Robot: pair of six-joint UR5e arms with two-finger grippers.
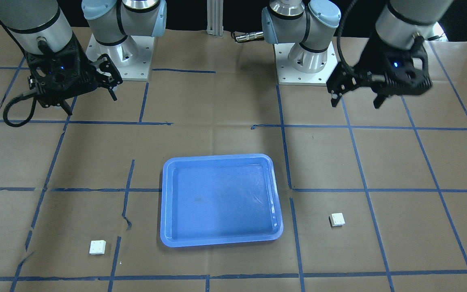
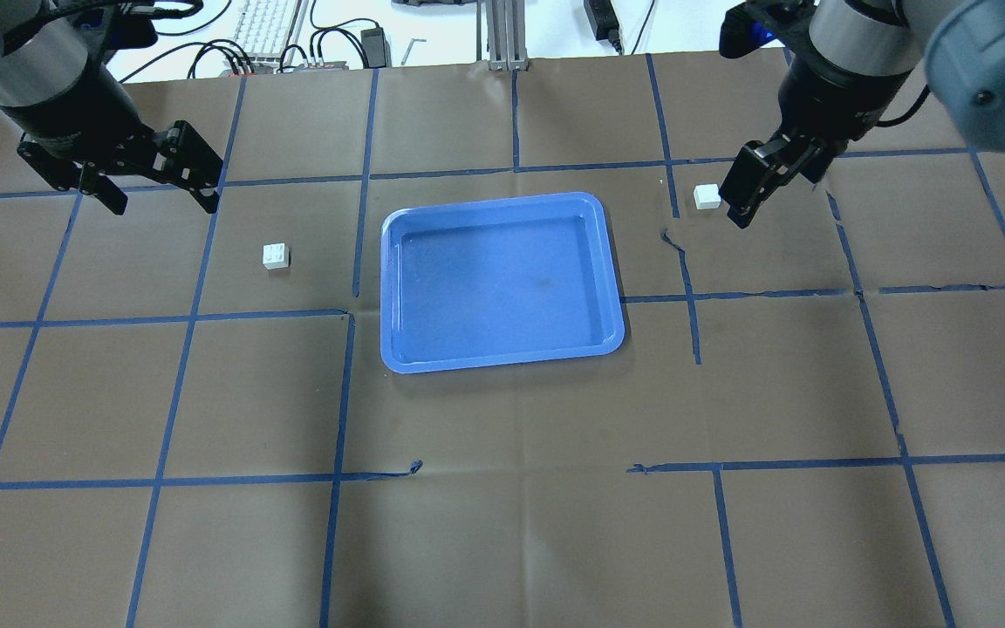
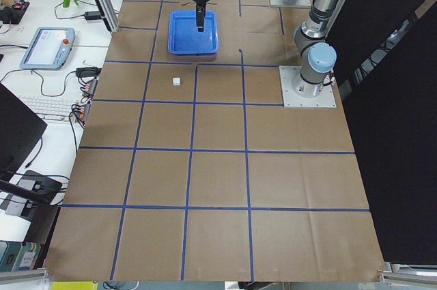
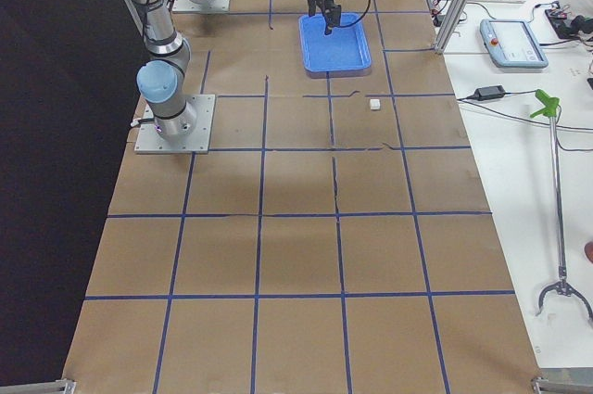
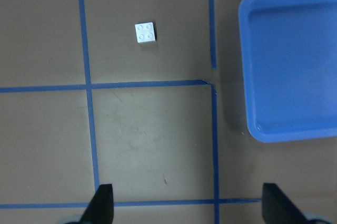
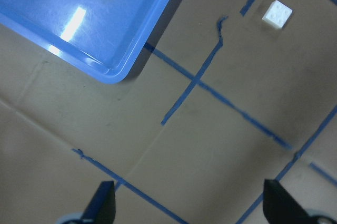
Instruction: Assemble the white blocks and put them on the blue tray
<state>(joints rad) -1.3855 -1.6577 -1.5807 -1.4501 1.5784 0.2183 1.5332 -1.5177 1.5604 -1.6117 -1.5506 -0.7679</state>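
White blocks [image 2: 276, 255], middle left and upper right, seem light, hard and slick; pinch their flat sides. Left gripper [image 5: 190, 208] and right gripper [image 6: 190, 208] gape empty.

Bare tabletop [image 2: 502, 541] surrounds the left block [image 2: 276, 255] and the right block [image 2: 707, 196]; the blue tray [image 2: 391, 296], well apart from both, stands between them with its raised rim.

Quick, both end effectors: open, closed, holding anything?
Left end effector: open, holding nothing.
Right end effector: open, holding nothing.
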